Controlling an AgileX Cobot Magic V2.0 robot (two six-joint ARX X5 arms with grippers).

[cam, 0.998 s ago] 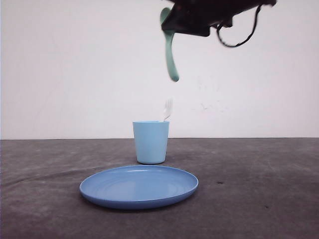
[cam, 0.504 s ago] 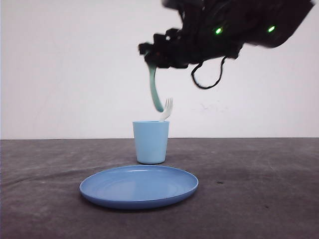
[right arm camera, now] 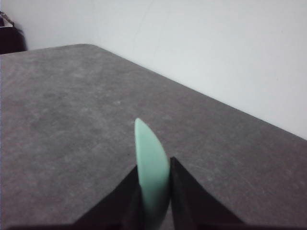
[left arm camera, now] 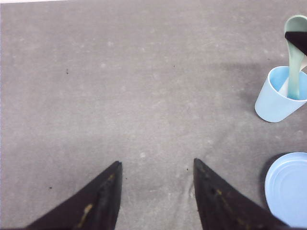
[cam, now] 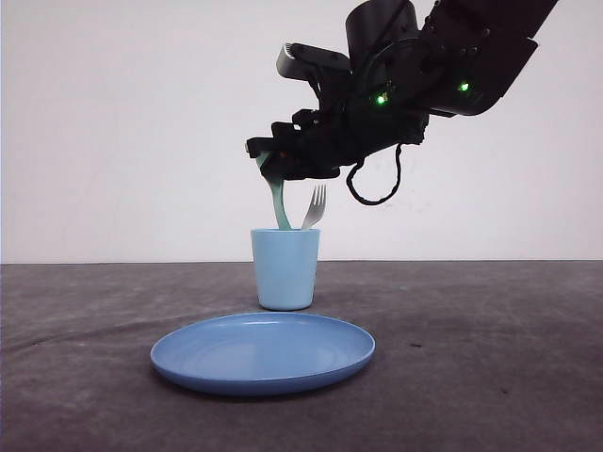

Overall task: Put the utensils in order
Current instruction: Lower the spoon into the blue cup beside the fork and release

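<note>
In the front view the right pincer (cam: 267,162) hangs above the light blue plastic cup (cam: 285,269), clamped on the bowl end of the pale mint-green plastic spoon (cam: 278,205). The spoon points down at about six o'clock, its handle tip dipping just inside the cup's rim. Beside it in the same cup stands the small white plastic fork (cam: 314,207), tines up, leaning toward one o'clock. The cup stands upright on the dark grey textured surface (cam: 490,358), with the round blue plastic plate (cam: 262,353) lying just in front of it, at six o'clock from the cup, the two apart.

In the right wrist view the spoon's oval bowl (right arm camera: 152,172) sits pinched between the two dark fingers (right arm camera: 187,196).

In the left wrist view the left pincer (left arm camera: 156,196) hovers over bare surface with its fingers spread wide and nothing between them. From there the cup (left arm camera: 276,98) lies toward two o'clock, with the spoon (left arm camera: 296,67) reaching into it, and the plate's edge (left arm camera: 287,189) lies near three o'clock.
</note>
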